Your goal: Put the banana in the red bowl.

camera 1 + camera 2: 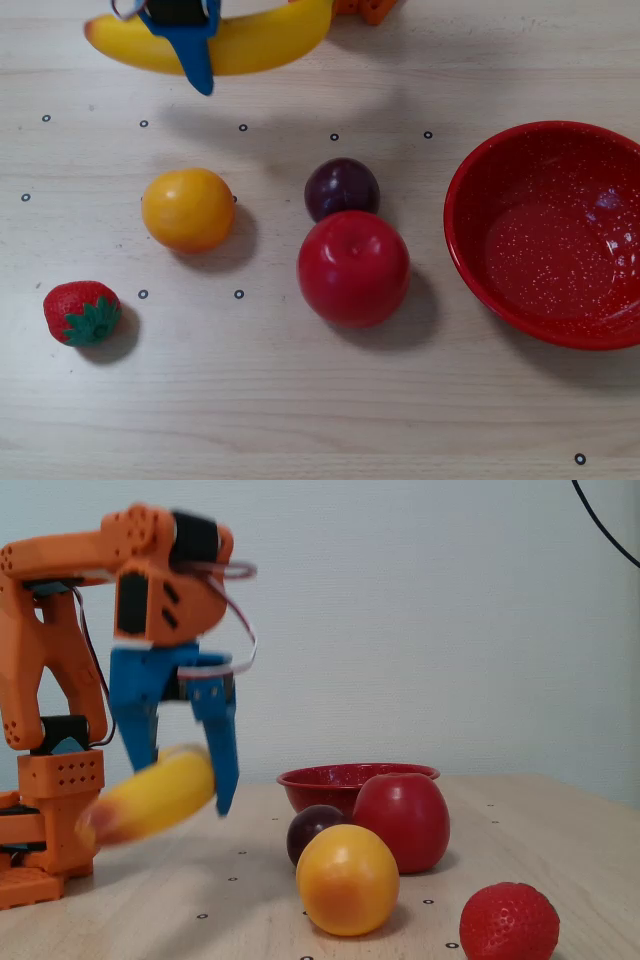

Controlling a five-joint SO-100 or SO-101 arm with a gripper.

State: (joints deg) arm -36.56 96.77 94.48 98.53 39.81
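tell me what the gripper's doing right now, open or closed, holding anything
Gripper: closed on the banana, holding it lifted clear of the table.

You've got the gripper (185, 780) clamped on the banana (215, 45), clear above the table (300, 420). Below and beside the jaws, the orange (187, 208), plum (341, 187) and apple (352, 267) stand toward the red bowl (555, 235); open air runs above them.
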